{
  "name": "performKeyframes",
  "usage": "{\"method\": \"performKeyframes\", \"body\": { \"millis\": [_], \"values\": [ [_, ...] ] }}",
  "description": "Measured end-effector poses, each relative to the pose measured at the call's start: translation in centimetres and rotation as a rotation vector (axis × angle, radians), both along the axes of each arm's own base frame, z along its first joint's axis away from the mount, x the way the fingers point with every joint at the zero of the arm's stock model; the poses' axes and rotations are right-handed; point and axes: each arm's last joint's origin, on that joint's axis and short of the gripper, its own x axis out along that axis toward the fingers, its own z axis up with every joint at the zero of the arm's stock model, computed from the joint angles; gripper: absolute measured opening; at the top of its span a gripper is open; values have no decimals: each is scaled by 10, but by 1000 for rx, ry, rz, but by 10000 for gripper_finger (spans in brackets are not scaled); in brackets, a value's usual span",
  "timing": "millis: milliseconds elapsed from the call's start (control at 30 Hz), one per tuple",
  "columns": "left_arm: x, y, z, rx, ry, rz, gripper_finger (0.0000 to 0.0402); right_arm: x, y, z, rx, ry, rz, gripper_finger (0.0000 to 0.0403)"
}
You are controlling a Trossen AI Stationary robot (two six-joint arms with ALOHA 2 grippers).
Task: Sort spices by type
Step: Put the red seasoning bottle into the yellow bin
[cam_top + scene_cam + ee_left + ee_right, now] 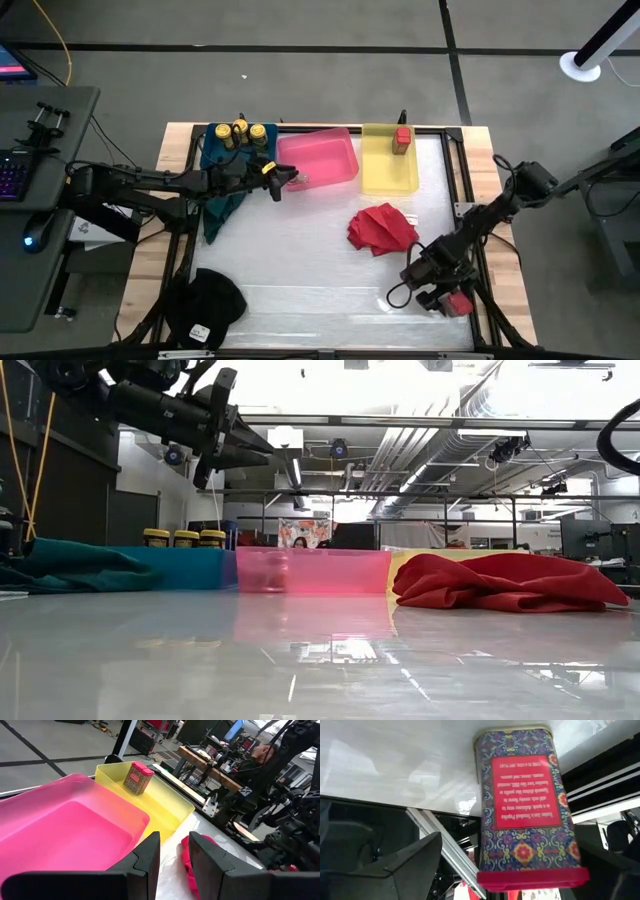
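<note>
Three yellow-lidded jars far left, two red tins, one per far and near right, three bins, one red cloth.

Three yellow-lidded jars upright in blue bin; red tin upright in yellow bin; patterned red tin between right gripper's fingers at bench corner.

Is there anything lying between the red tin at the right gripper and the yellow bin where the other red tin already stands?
Yes. The red cloth lies on the table between the red tin at the open right gripper and the yellow bin. It is low and crumpled, so a raised carry would probably pass over it. Nothing else visible lies between them.
</note>
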Motion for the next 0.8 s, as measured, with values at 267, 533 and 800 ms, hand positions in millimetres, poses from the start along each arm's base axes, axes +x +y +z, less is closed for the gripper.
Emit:
{"method": "performKeyframes", "body": {
  "millis": [267,533,800],
  "values": [
    [0,0,0,-13,-4,3,90,-2,3,-1,-14,9,5,277],
    [0,0,0,-5,0,1,90,-1,3,1,10,-42,27,204],
    [0,1,0,-23,-13,-7,90,26,-1,50,152,-279,12,204]
  ]
}}
